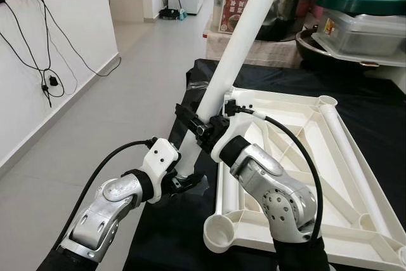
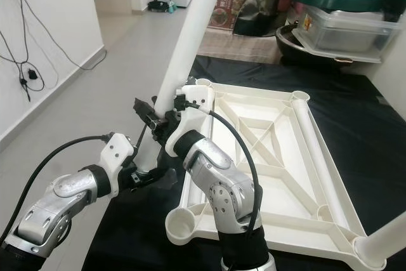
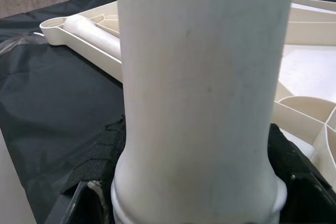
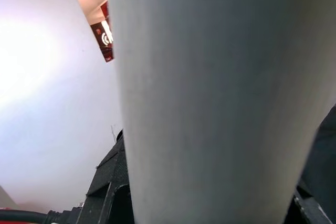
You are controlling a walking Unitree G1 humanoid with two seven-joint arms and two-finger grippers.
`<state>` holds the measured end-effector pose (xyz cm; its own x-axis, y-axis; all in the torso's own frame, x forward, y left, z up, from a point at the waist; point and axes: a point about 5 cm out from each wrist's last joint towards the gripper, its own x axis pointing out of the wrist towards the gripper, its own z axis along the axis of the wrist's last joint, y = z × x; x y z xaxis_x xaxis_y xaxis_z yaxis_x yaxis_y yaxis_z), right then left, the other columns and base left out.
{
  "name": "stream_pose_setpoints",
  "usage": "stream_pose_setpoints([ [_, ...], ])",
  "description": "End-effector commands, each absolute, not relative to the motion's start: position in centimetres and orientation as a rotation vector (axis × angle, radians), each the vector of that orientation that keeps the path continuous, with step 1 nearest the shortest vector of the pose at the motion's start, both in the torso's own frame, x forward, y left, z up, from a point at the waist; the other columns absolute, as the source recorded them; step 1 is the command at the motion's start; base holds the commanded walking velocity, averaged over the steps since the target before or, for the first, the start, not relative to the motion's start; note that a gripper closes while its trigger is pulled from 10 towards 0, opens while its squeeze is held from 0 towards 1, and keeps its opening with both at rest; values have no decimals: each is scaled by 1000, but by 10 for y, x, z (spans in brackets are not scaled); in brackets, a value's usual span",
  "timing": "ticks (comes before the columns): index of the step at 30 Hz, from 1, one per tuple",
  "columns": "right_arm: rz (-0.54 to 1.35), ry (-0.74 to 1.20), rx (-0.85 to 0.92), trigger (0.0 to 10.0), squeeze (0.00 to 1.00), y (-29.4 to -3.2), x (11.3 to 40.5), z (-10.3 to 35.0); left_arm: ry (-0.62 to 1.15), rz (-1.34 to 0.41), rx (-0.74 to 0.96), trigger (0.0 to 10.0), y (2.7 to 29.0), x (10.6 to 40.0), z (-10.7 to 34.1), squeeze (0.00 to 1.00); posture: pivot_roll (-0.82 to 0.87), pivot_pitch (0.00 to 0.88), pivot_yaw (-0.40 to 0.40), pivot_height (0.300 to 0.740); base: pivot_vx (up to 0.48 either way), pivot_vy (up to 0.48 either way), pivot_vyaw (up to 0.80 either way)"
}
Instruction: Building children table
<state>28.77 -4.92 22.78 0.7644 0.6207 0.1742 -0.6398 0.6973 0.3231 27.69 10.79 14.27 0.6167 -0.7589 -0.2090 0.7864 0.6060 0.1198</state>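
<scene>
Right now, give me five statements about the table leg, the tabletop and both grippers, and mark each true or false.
1. Both grippers hold the white table leg. True: the left gripper is near its lower end, the right gripper higher.
2. The held leg lies flat. False: it slants upward.
3. The tabletop lies underside up on the black cloth. True.
4. Another leg lies along the tabletop's far side. True.
5. The near corner socket already has a leg in it. False: it is empty.
</scene>
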Motion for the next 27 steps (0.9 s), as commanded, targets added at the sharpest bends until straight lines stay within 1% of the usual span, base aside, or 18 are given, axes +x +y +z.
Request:
stream_pose_setpoints([
  [1, 677, -102, 366, 0, 0, -51, 288, 233, 118, -1049, 240, 10000, 89, 263, 144, 0, 83, 0, -51, 740, 0, 0, 0],
  [7, 680, -120, 368, 0, 0, -50, 288, 234, 118, -1045, 257, 10000, 91, 263, 143, 0, 86, 0, -52, 740, 0, 0, 0],
  [8, 684, -125, 368, 0, 0, -49, 287, 234, 116, -1028, 264, 10000, 92, 265, 142, 376, 87, 0, -51, 740, 0, 0, 0],
  [9, 684, -125, 368, 0, 0, -49, 287, 234, 116, -1028, 264, 10000, 92, 265, 142, 376, 87, 0, -51, 740, 0, 0, 0],
  [10, 687, -127, 370, 0, 0, -48, 287, 234, 107, -1000, 269, 10000, 94, 268, 143, 839, 87, 0, -51, 740, 0, 0, 0],
  [11, 691, -130, 372, 0, 0, -47, 286, 235, 93, -977, 269, 10000, 96, 271, 144, 1000, 87, 0, -50, 740, 0, 0, 0],
  [14, 691, -136, 372, 0, 0, -49, 285, 235, 54, -931, 254, 10000, 101, 276, 149, 1000, 88, 0, -49, 740, 0, 0, 0],
  [18, 683, -142, 367, 0, 0, -52, 287, 235, 36, -917, 235, 10000, 106, 277, 154, 1000, 91, 0, -45, 740, 0, 0, 0],
  [19, 672, -149, 356, 0, 0, -57, 289, 235, 25, -911, 221, 10000, 110, 276, 159, 1000, 100, 0, -48, 740, 0, 0, 0],
  [22, 663, -156, 343, 0, 0, -62, 292, 236, 18, -902, 209, 10000, 113, 275, 162, 1000, 100, 0, -48, 740, 0, 0, 0],
  [23, 645, -166, 320, 0, 0, -71, 296, 237, 13, -882, 191, 10000, 119, 274, 167, 1000, 104, 0, -48, 740, 0, 0, 0],
  [24, 645, -166, 320, 0, 0, -71, 296, 237, 13, -882, 191, 10000, 119, 274, 167, 1000, 104, 0, -48, 740, 0, 0, 0],
  [25, 619, -177, 284, 0, 0, -83, 302, 239, -1, -854, 183, 10000, 125, 273, 172, 1000, 107, 0, -51, 740, 0, 0, 0],
  [26, 591, -184, 240, 0, 0, -98, 308, 240, -18, -811, 179, 10000, 132, 273, 177, 384, 115, 0, -57, 740, 0, 0, 0],
  [27, 567, -187, 199, 0, 0, -112, 312, 241, -33, -760, 186, 10000, 139, 274, 180, 0, 120, 0, -58, 740, 0, 0, 0],
])
